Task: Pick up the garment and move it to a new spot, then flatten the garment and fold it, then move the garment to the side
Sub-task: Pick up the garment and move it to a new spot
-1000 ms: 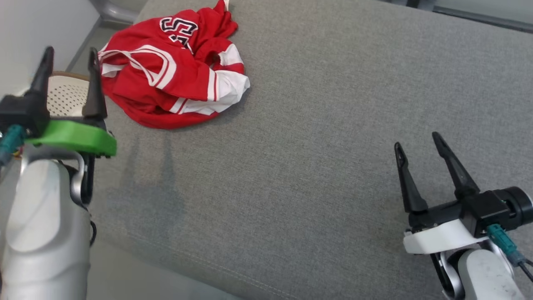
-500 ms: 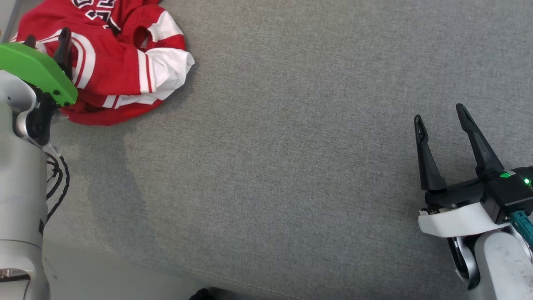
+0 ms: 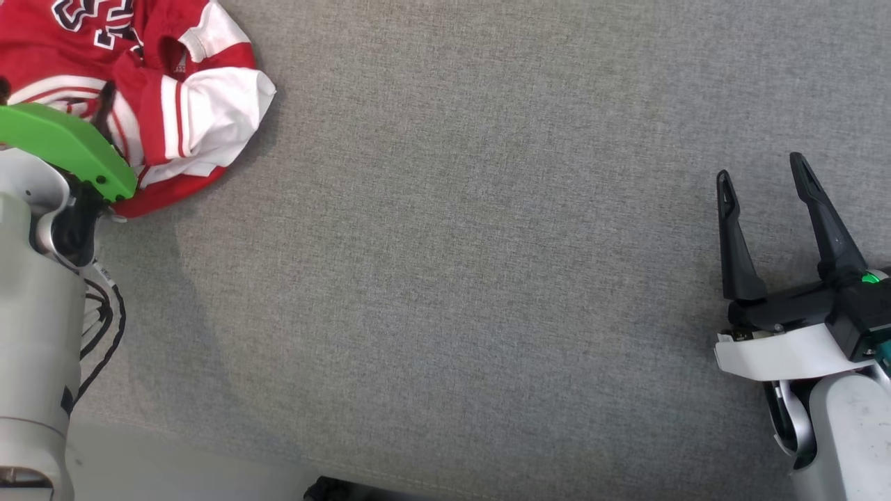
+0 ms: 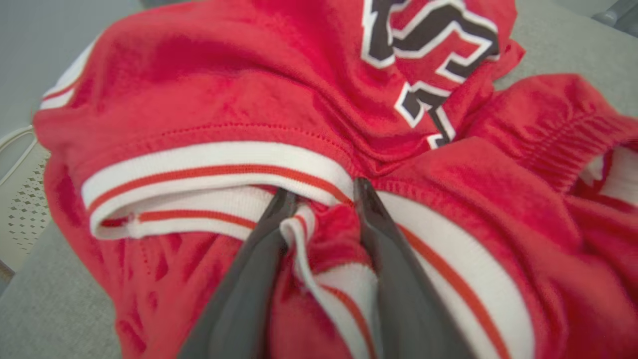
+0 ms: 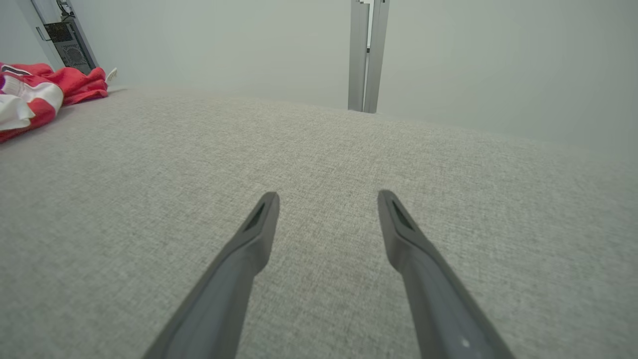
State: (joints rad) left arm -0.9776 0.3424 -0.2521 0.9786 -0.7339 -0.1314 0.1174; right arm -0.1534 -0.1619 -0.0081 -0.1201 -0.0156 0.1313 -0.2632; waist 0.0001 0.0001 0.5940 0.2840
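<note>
in the head view, the red and white jersey lies crumpled at the far left corner of the grey upholstered surface. the left hand is down in the cloth, and its green mount covers part of the jersey. the right hand hovers at the right side with its fingers wide apart and nothing between them. it is well apart from the jersey. the wide middle of the surface is bare, and its near edge meets a pale floor.

in the left wrist view, the two fingers are partly closed with a fold of the striped trim between them. whether they clamp it firmly i cannot tell. a pale perforated thing is beside the surface edge.

in the right wrist view, the spread fingers are above bare fabric. a metal post stands behind the far edge, before a plain wall.
</note>
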